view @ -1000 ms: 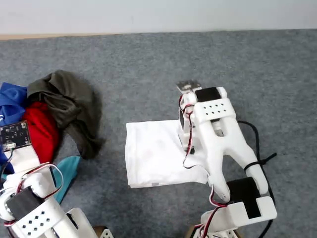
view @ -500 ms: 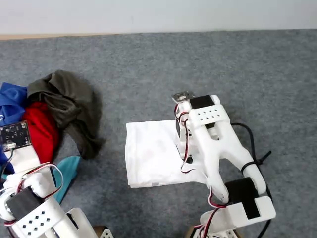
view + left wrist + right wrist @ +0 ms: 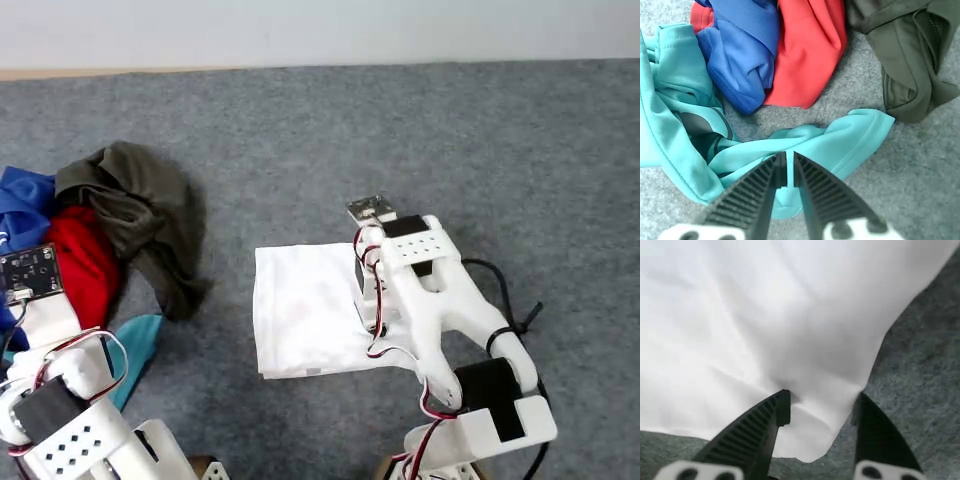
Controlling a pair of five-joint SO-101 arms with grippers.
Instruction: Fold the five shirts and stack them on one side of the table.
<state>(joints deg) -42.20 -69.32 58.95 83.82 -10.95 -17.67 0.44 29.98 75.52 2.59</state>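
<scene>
Right arm (image 3: 430, 300) and left arm (image 3: 60, 410): white moulded shells, black servo blocks, plates pierced with rows of small holes, thin red, white and black wires looping outside, dark square circuit board (image 3: 30, 272) on left; left gripper (image 3: 789, 156), right gripper (image 3: 823, 396): black ribbed fingers, white bases.

A white shirt (image 3: 305, 310) lies on the mottled grey table (image 3: 300, 120). Heaped to one side are an olive-green shirt (image 3: 140, 205), a red shirt (image 3: 85, 260), a royal blue shirt (image 3: 22, 205) and a teal shirt (image 3: 140, 345) with a dark grey panel. The right arm (image 3: 430, 290) is white, with black motor blocks and red-and-black wiring.
</scene>
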